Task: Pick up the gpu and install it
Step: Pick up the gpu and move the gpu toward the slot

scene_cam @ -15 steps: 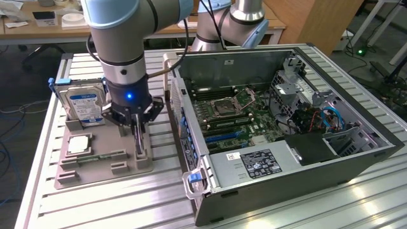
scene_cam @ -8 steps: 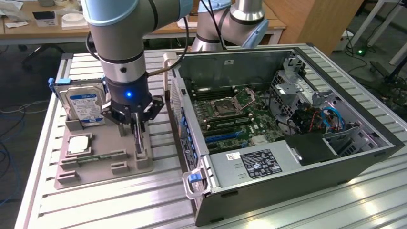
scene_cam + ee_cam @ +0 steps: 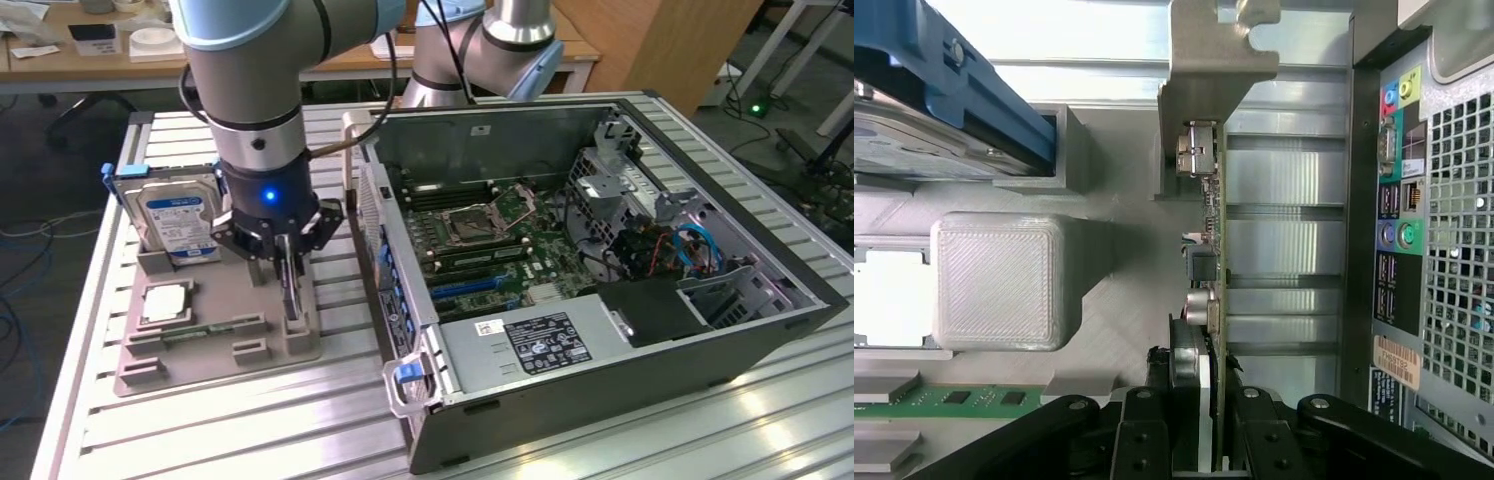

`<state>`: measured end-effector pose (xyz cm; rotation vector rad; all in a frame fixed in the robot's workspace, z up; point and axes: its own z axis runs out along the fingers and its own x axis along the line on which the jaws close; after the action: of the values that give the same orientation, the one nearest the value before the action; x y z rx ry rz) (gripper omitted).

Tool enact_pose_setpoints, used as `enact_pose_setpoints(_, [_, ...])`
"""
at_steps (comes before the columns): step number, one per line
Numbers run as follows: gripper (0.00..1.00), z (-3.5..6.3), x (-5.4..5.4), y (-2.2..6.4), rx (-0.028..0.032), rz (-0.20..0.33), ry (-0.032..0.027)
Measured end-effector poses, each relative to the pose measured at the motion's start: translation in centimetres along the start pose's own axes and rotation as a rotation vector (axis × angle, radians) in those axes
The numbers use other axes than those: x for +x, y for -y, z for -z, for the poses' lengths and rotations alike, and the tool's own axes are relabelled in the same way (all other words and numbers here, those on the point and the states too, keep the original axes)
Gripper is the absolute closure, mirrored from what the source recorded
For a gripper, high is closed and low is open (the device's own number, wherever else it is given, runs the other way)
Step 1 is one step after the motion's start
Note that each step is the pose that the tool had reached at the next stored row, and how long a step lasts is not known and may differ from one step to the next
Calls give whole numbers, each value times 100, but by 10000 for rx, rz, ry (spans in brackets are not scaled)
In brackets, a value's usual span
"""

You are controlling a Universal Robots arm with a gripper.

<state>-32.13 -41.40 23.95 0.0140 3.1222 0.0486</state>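
Observation:
The gpu (image 3: 291, 298) stands on edge in the grey holder tray (image 3: 200, 368), at the exterior view's left of the open computer case (image 3: 694, 330). My gripper (image 3: 286, 262) comes straight down on it from above. In the wrist view the gpu (image 3: 1220, 250) shows edge-on as a thin green board with small components and a silver end bracket (image 3: 1214, 70). The black fingers (image 3: 1139, 430) of my gripper (image 3: 1199, 400) press on both of its faces, so the gripper is shut on the card. Whether the card has left its slot I cannot tell.
A silver hard drive with a blue label (image 3: 178, 222) stands at the tray's back. A square chip (image 3: 166, 302) and a narrow green memory stick (image 3: 200, 328) lie in the tray. The case's motherboard (image 3: 494, 240) lies exposed. The case's rear port panel (image 3: 1399, 230) is close beside the card.

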Motion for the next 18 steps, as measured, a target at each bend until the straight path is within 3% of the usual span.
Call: enact_pose_setpoints(18, [72,73,-2,-2,0,0,0])
